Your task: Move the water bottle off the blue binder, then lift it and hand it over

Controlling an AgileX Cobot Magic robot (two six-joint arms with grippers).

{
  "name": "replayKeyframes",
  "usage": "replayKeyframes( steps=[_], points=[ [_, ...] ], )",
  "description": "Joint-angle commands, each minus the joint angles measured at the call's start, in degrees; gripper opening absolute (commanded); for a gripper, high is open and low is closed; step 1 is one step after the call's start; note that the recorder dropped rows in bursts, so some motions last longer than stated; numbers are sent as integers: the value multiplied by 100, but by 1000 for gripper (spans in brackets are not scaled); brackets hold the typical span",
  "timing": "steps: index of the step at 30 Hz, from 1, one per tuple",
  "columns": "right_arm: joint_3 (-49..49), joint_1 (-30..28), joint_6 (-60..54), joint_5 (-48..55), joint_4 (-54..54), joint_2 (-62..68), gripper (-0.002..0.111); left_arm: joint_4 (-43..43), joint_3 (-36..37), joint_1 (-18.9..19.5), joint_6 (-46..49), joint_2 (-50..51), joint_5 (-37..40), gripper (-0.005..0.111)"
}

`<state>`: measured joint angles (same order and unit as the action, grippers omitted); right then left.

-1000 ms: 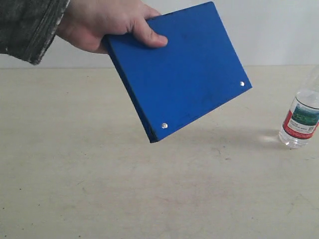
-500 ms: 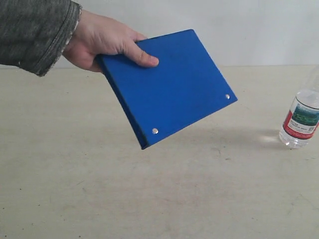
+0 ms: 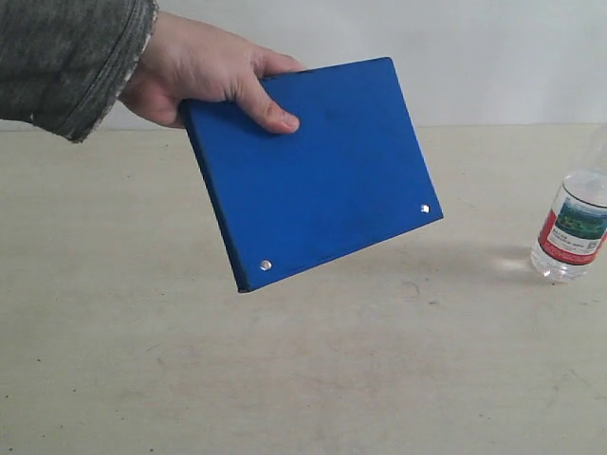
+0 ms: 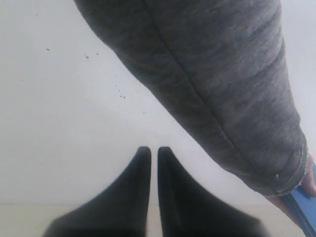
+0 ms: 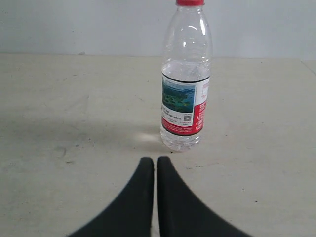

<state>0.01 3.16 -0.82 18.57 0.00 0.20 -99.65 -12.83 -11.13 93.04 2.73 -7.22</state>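
Observation:
A person's hand (image 3: 204, 76) holds the blue binder (image 3: 318, 171) tilted in the air above the table, spine edge lowest. The water bottle (image 3: 572, 227) stands upright on the table at the far right, apart from the binder; the right wrist view shows the bottle (image 5: 185, 84) with its red cap, just beyond my right gripper (image 5: 155, 160), which is shut and empty. My left gripper (image 4: 153, 150) is shut and empty too, with a grey sleeve (image 4: 212, 79) and a sliver of the binder (image 4: 302, 210) beside it. Neither gripper shows in the exterior view.
The beige table (image 3: 142, 360) spreads below the binder, with a white wall (image 3: 512, 57) behind it. The person's grey-sleeved arm (image 3: 66, 57) reaches in from the upper left.
The hand has carried the binder leftward and lower, tilting it less steeply. The bottle has stayed in place.

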Motion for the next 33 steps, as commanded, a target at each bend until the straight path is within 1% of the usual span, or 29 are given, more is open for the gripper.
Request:
replayKeyframes(
  steps=[1, 18, 21, 22, 23, 24, 25, 28, 31, 33],
  points=[
    [-1, 53, 82, -10, 97, -20, 0, -29, 23, -6, -53, -29, -27, 5],
    [-1, 53, 82, -10, 98, -20, 0, -29, 23, -6, -53, -29, -27, 5],
    [-1, 53, 82, -10, 98, -20, 0, -29, 23, 31, -53, -169, -35, 5],
    [-1, 53, 82, -10, 98, -20, 0, -29, 23, 163, -53, -205, -53, 5],
    [-1, 53, 82, -10, 98, -20, 0, -29, 23, 375, -53, -249, 45, 5],
    [-1, 53, 82, -10, 98, -20, 0, -29, 23, 581, -41, -273, 320, 5],
    [-1, 53, 82, -10, 98, -20, 0, -29, 1, 892, -41, -273, 601, 5],
    [-1, 53, 82, -10, 98, -20, 0, -29, -139, 1415, -31, -273, 1242, 5],
    [-1, 53, 82, -10, 98, -20, 0, -29, -330, 1670, 319, -273, 1615, 5],
    [-1, 53, 82, -10, 98, -20, 0, -29, -449, 1731, 535, -273, 1632, 5]
  ],
)
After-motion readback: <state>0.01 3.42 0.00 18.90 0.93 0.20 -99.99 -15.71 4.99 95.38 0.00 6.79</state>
